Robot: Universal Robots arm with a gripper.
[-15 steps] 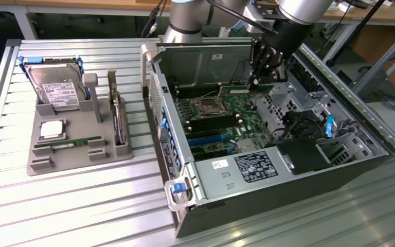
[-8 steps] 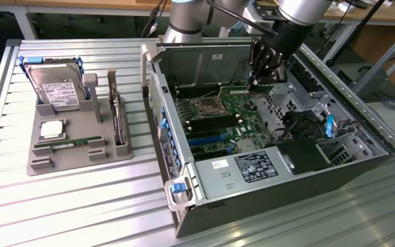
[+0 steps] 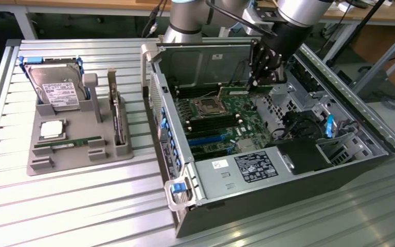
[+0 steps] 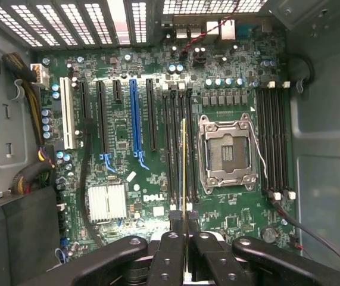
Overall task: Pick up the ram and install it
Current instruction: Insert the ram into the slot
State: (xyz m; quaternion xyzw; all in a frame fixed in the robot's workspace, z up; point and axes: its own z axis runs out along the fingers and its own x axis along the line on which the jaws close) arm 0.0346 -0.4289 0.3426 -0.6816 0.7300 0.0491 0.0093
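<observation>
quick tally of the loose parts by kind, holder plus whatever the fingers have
ram: 2 (one in the fingers, one on the holder)
hard drive: 1
cpu: 1
card: 1
total: 5

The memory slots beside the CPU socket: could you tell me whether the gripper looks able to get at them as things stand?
Probably yes: the case is open, and the gripper holds the ram over the slots, nothing visibly between.
</observation>
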